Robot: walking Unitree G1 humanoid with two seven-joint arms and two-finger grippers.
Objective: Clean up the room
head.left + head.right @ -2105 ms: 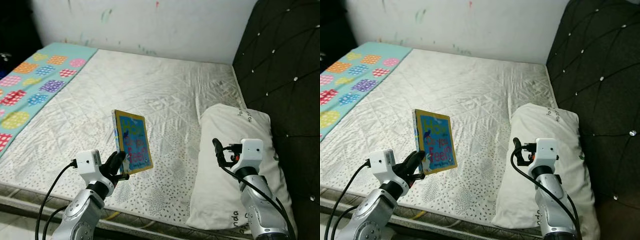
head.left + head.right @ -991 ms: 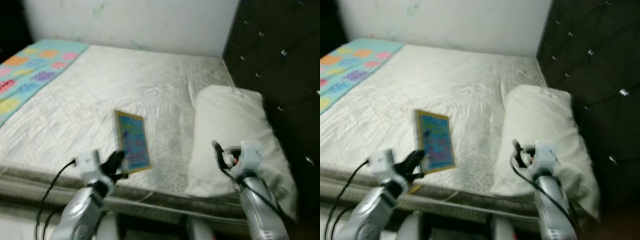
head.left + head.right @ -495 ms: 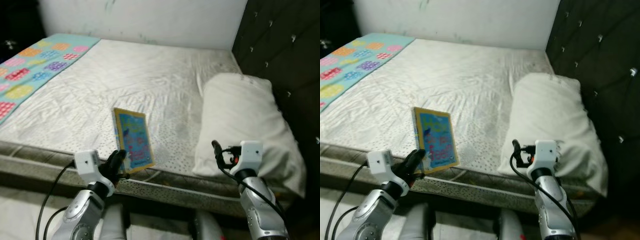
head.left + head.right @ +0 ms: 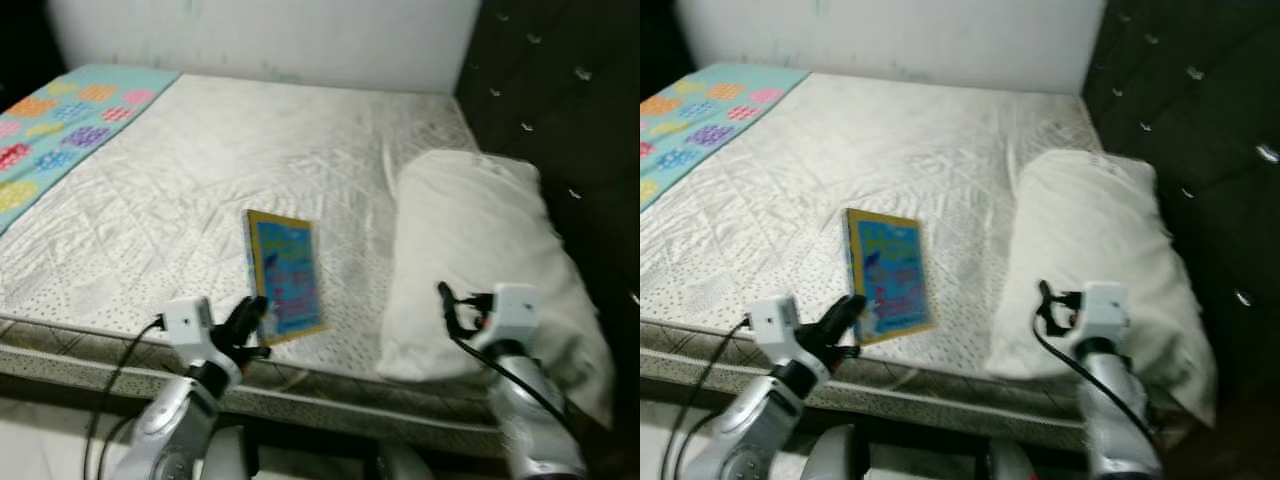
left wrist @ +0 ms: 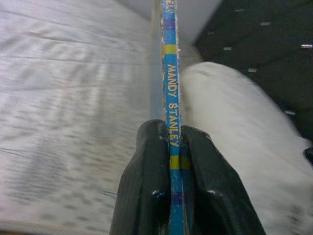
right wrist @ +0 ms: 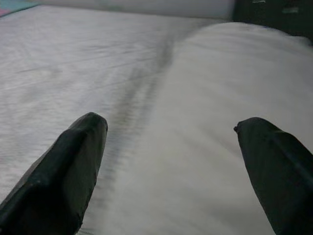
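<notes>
White quilted fabric covers the mattress [image 4: 250, 170], which runs back to a pale wall [image 4: 270, 35] marked with faint smudges. At the robot's right stands a dark tufted headboard [image 4: 560, 90], with a white pillow [image 4: 480, 250] lying against it. A teal blanket [image 4: 60, 125] with coloured spots lies at the far left. The left gripper [image 5: 171, 161] is clamped on the spine of a blue children's book [image 4: 286, 275], held upright above the bed's near edge. The right gripper [image 6: 171, 161] hovers near the pillow, fingers spread wide.
</notes>
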